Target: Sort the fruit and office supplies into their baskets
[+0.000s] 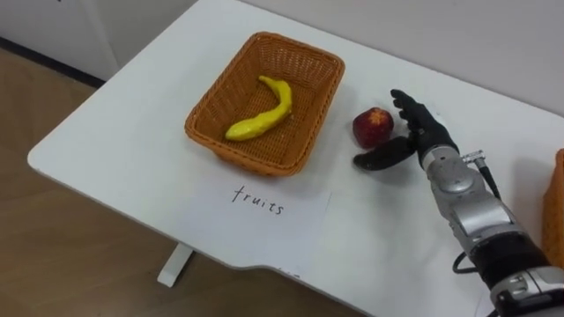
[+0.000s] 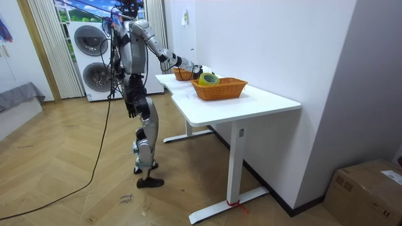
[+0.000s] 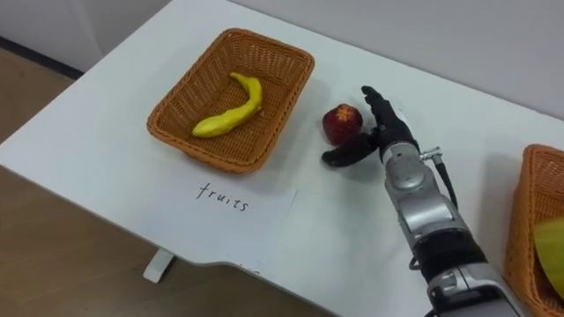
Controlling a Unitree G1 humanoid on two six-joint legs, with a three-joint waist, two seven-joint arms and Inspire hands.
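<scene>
Woven wicker basket (image 1: 231, 99); seemingly matt table (image 1: 123, 132)

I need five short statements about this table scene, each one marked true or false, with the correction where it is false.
1. The banana lies inside the fruit basket. True.
2. The apple is already in that basket. False: it sits on the table, to the right of the basket.
3. The right hand is closed around the apple. False: its fingers are spread open beside the apple.
4. A paper label lies on the table in front of the fruit basket. True.
5. The second basket is empty. False: it holds a yellow-green thing.
</scene>
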